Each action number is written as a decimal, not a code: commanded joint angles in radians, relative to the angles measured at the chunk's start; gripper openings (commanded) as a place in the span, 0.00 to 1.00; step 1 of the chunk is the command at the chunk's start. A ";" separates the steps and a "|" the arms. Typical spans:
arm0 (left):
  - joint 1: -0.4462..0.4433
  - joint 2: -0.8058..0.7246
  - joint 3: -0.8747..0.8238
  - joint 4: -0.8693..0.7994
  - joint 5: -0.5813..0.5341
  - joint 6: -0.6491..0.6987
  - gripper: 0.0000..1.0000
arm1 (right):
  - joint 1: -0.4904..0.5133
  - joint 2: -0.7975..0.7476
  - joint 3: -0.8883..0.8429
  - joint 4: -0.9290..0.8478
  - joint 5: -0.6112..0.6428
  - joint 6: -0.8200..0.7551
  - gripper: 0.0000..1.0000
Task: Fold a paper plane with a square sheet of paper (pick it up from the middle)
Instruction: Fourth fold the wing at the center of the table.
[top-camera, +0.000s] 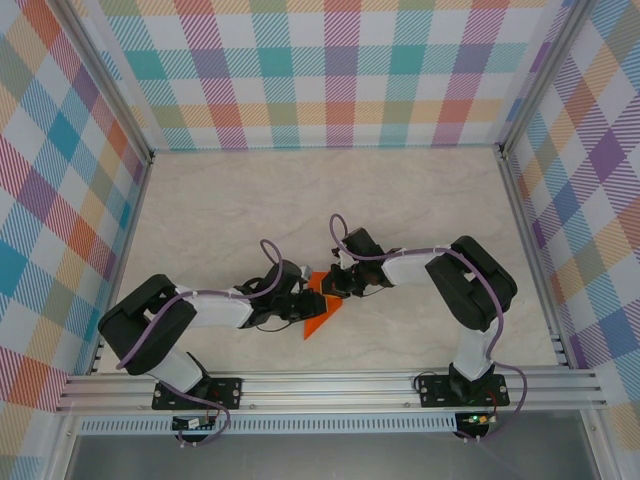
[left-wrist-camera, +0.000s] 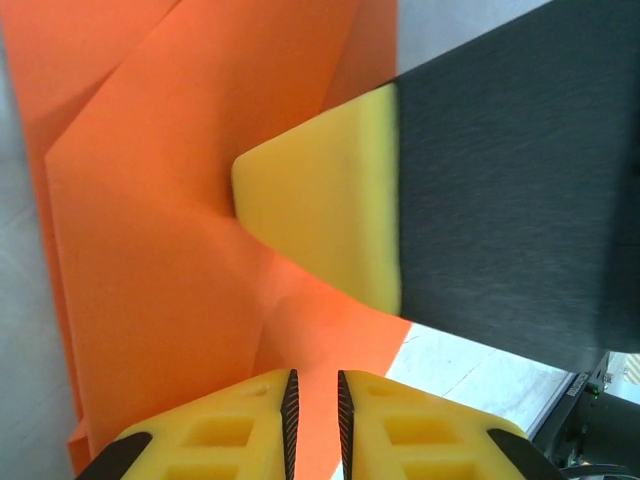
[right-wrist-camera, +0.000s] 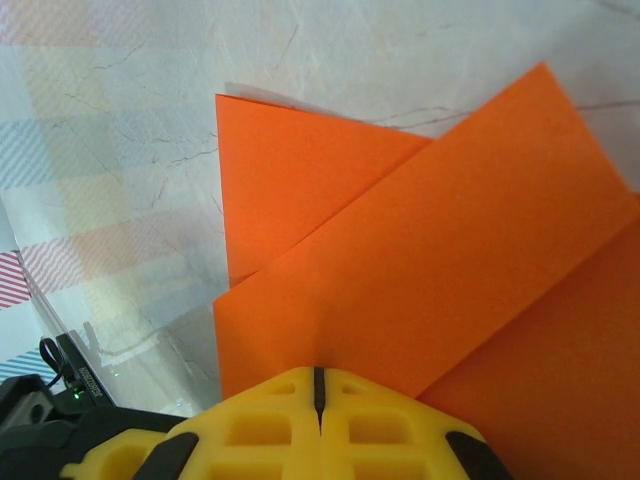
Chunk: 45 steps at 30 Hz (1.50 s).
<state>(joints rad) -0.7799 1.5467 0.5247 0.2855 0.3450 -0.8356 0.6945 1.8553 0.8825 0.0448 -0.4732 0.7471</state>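
A pale, marbled tabletop (top-camera: 250, 200) lay under soft, even light. 3 walls of pastel plaid cloth enclosed it: the back wall (top-camera: 330, 70), the left wall (top-camera: 50, 200) and the right wall (top-camera: 600, 180). Silver aluminium rails (top-camera: 330, 385) ran along the near edge, and slanting frame posts (top-camera: 110, 90) met the 2 far corners.

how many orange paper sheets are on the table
1: the folded orange paper sheet, front middle of the table, between the left gripper and right gripper. A second could hide under its layers.
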 joint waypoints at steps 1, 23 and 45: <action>0.013 0.009 -0.034 0.034 0.026 -0.023 0.20 | 0.003 0.064 -0.036 -0.078 0.110 -0.022 0.00; 0.002 -0.355 -0.236 -0.183 0.141 0.030 0.30 | 0.003 0.058 0.001 -0.131 0.130 -0.048 0.00; -0.008 -0.185 -0.169 -0.009 0.162 -0.006 0.29 | 0.003 0.025 0.012 -0.139 0.117 -0.049 0.01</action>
<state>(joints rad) -0.7780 1.3342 0.3725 0.2180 0.4568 -0.8276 0.6945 1.8542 0.9054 -0.0013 -0.4549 0.7204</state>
